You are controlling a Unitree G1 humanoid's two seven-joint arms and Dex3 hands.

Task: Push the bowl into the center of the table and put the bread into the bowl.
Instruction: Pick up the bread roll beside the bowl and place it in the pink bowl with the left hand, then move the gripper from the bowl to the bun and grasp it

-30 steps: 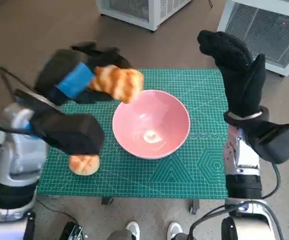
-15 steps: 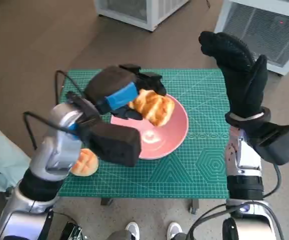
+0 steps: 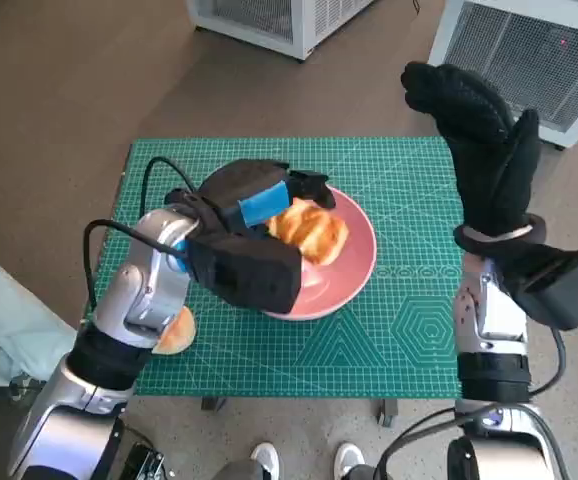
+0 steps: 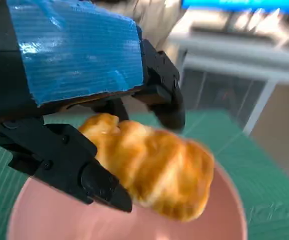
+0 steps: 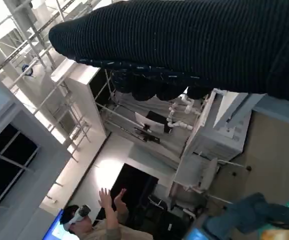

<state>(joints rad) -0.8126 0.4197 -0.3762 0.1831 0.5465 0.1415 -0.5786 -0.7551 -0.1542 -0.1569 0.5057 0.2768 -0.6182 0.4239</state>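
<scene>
Your left hand (image 3: pixel 254 200) grips the bread (image 3: pixel 309 228) over the bowl (image 3: pixel 354 268) at frame centre, right hand (image 3: pixel 484 150) raised idle, so releasing off-centre could bounce it over the rim.

Head view steeply down – left wrist close – share bowl (image 3: pixel 354 262).

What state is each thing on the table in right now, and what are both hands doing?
Left hand: holds the bread loaf over the bowl.
Bread loaf: gripped, not yet released.
Bowl: upright on the mat, near the middle.
Bun: on the mat, partly hidden by the left arm.
Right hand: raised, holds nothing.
Mat: flat on the table.
</scene>
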